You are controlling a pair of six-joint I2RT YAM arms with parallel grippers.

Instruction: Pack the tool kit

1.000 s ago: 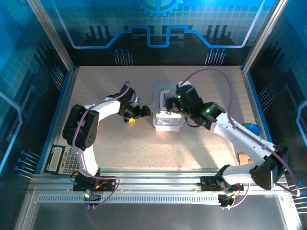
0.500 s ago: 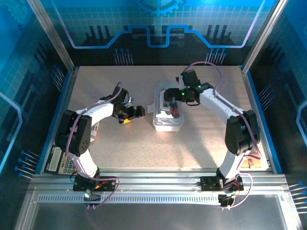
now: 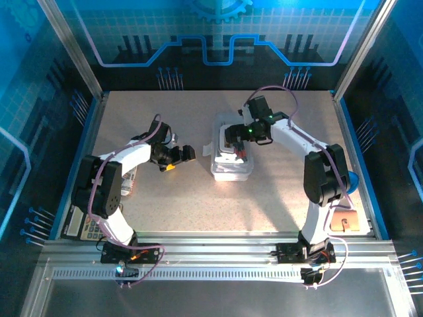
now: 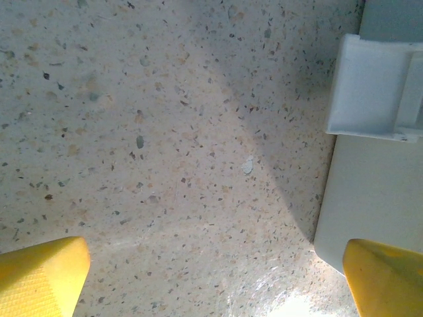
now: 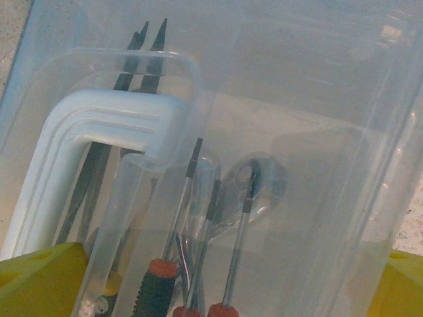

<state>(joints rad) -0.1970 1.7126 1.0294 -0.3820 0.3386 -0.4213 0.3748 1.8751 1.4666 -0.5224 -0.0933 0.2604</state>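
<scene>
Clear case [image 3: 231, 169] mid-table [image 3: 277, 205], lid apparently down over pliers [image 5: 142, 59], screwdrivers [image 5: 156, 285] and wrench [image 5: 254, 181]; right gripper [image 3: 235, 142] hovers above it, jaws spread and empty, and left gripper [image 3: 188, 154] is spread just left, probably lined up on the white latch [image 4: 370, 92].

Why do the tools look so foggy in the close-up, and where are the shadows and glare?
Right wrist view: the screwdrivers are seen through the clear case plastic, which adds milky haze and pale reflections. Left wrist view: the table is sharp, crossed by a diagonal shadow, with glare near the bottom edge. Top external view: even light, blue cast at the edges.
</scene>
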